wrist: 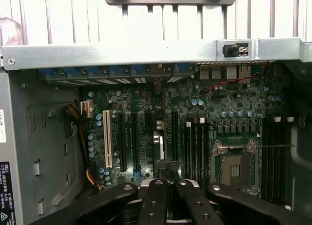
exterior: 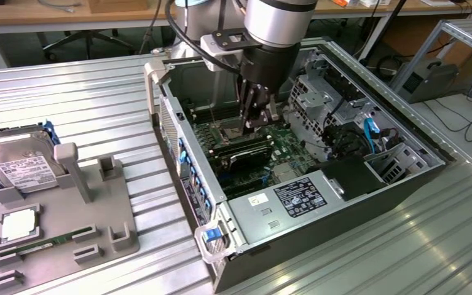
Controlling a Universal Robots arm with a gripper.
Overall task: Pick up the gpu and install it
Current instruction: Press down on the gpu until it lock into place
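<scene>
Hand [exterior: 257, 120] pressed together inside the computer case [exterior: 400, 132] on a ribbed metal table [exterior: 80, 98].

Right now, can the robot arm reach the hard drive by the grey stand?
Probably not directly. Its end effector is down inside the open computer case, and the case's side wall stands between it and the hard drive. It would likely have to lift out first.

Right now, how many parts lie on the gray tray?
3: a hard drive at its far end, a CPU in the middle, a memory stick near the front.
</scene>
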